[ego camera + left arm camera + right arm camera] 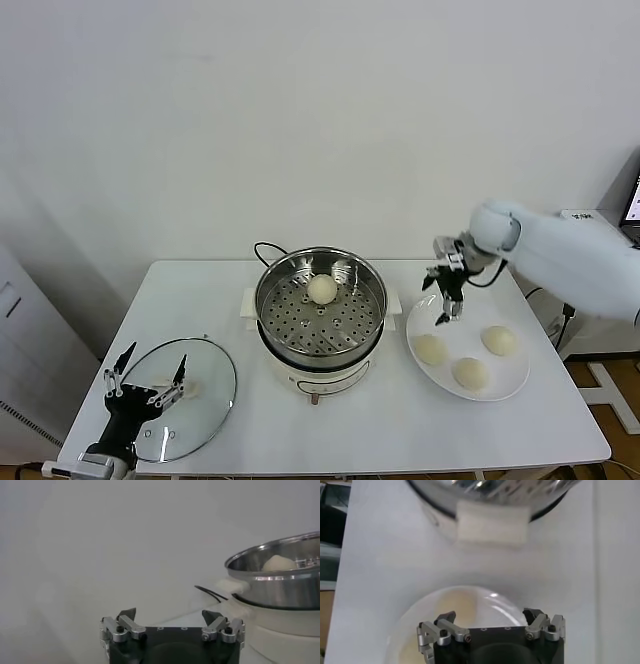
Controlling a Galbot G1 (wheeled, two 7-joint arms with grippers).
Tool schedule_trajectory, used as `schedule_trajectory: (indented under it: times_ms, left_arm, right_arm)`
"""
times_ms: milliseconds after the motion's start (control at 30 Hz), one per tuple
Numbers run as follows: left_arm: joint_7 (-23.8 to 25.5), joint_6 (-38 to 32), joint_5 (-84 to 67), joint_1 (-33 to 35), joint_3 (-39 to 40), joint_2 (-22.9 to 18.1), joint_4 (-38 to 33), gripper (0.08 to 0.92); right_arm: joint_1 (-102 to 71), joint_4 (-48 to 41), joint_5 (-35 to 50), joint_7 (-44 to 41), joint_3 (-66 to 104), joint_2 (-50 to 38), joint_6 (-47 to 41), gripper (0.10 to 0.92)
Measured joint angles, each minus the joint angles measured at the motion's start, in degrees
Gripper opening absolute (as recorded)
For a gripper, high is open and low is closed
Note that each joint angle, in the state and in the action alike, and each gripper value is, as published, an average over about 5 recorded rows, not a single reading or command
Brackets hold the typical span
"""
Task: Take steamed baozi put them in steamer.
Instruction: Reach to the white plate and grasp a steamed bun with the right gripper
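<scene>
Three soft buns [468, 358] on plate [513, 386], one in steamer [372, 290]; right gripper [444, 305] spread, empty; best pinched gently at sides.

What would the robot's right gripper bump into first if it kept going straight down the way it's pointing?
Probably the flat white plate: the open right gripper points down over the plate's rim nearest the shiny steel steamer. The closest round cream-white bun sits just beside that line; depth is uncertain.
</scene>
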Motion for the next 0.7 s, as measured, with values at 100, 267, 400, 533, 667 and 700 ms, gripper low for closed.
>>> schedule_trajectory:
  times_ms: [100, 267, 400, 533, 667, 700]
  left_arm:
    - [0.00, -0.03, 0.12, 0.07, -0.01, -0.22, 0.07, 0.823]
    - [0.00, -0.14, 0.26, 0.34, -0.08, -0.36, 0.23, 0.823]
    - [0.04, -0.27, 0.29, 0.55, -0.23, -0.07, 0.38, 0.823]
    - [0.06, -0.26, 0.22, 0.56, -0.48, 0.37, 0.34, 0.823]
    - [0.05, -0.24, 0.15, 0.58, -0.57, 0.48, 0.21, 0.823]
    - [0.05, -0.24, 0.15, 0.62, -0.56, 0.47, 0.20, 0.823]
  right_arm:
    - [-2.65, -0.17, -1.12, 0.48, 1.19, -0.40, 0.08, 0.823]
    - [-6.44, -1.11, -2.15, 1.70, 3.34, -0.21, 0.67, 0.823]
    - [-8.86, -2.00, -2.71, 2.68, 4.81, 0.37, 0.97, 0.813]
    - [-10.71, -2.79, -3.34, 3.22, 5.67, 0.96, 0.98, 0.779]
    - [-12.16, -3.53, -3.78, 3.62, 6.31, 1.27, 0.96, 0.734]
    - [-12.48, -3.69, -3.85, 3.74, 6.53, 1.34, 0.97, 0.713]
